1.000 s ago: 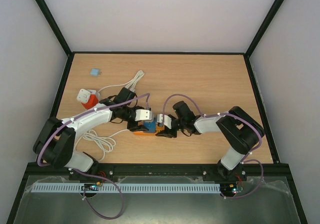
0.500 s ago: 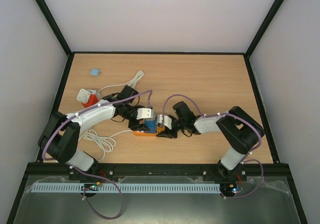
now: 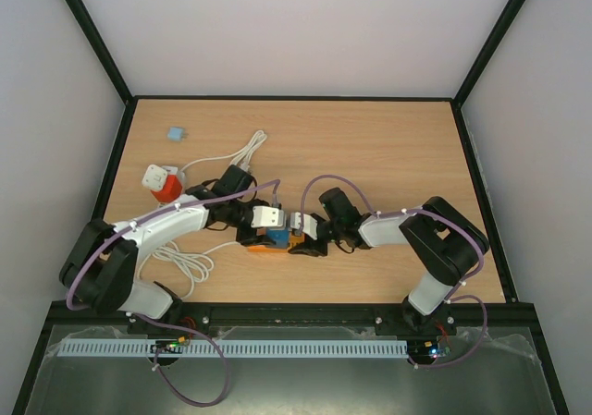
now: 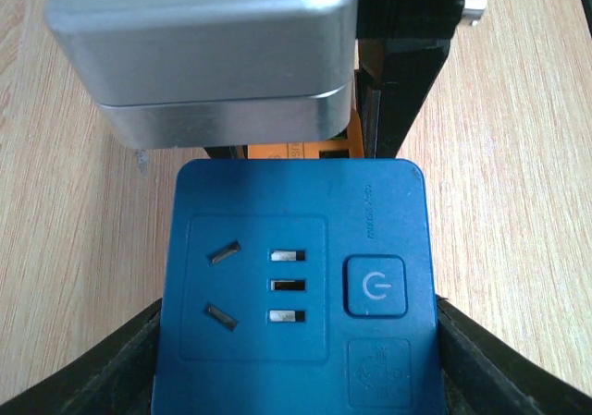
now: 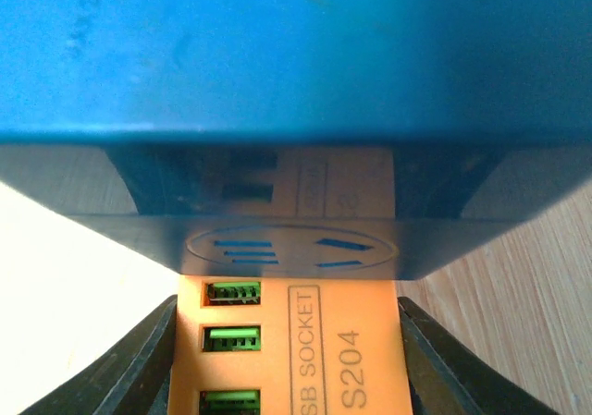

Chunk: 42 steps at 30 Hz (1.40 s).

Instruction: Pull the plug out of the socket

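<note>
my left claw (image 4: 298,371) is clamped on the plug (image 4: 296,249); right claw (image 5: 291,364) clamped on the socket (image 5: 356,378); plug looks seated, so next up I pull straight apart

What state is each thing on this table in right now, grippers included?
Left gripper: shut on the blue plug block, a finger on each side.
Right gripper: shut on the orange socket strip.
Blue plug block: atop the orange socket strip; whether its pins are out cannot be told; own outlets empty.
Orange socket strip: visible USB ports empty.
White cable: lying loose, partly coiled.
Red-and-white cube: standing apart, untouched.
</note>
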Motion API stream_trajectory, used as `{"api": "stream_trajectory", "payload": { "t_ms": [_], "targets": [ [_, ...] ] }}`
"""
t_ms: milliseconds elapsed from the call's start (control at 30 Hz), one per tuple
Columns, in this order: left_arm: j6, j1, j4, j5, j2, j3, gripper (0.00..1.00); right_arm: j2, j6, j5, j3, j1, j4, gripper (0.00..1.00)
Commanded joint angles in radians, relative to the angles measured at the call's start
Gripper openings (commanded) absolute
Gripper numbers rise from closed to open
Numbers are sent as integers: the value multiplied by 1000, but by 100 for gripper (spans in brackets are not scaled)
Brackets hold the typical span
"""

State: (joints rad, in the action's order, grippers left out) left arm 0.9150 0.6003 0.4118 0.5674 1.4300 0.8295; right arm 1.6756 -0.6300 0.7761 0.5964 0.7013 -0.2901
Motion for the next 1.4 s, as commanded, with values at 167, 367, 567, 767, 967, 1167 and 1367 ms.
{"api": "stream_trajectory", "payload": {
  "t_ms": [167, 367, 567, 767, 967, 1167, 1367],
  "targets": [
    [-30, 6, 5, 112, -35, 28, 33, 38, -23, -79, 5, -5, 62, 18],
    [-36, -41, 78, 184, 30, 92, 33, 35, -27, -81, 2, -6, 64, 18],
    [-30, -65, 110, 216, 31, 114, 33, 40, -27, -83, 8, -5, 68, 18],
    [-65, -63, 49, 202, -37, 62, 33, 47, -21, -95, 13, -5, 69, 17],
    [-13, -59, 31, 140, -87, 9, 33, 64, -8, -104, 29, -5, 77, 17],
    [24, -57, 5, 94, -109, -36, 32, 66, -5, -108, 32, -5, 77, 16],
    [-38, -58, 14, 137, -107, -14, 32, 73, -6, -119, 36, -6, 79, 15]
  ]
}}
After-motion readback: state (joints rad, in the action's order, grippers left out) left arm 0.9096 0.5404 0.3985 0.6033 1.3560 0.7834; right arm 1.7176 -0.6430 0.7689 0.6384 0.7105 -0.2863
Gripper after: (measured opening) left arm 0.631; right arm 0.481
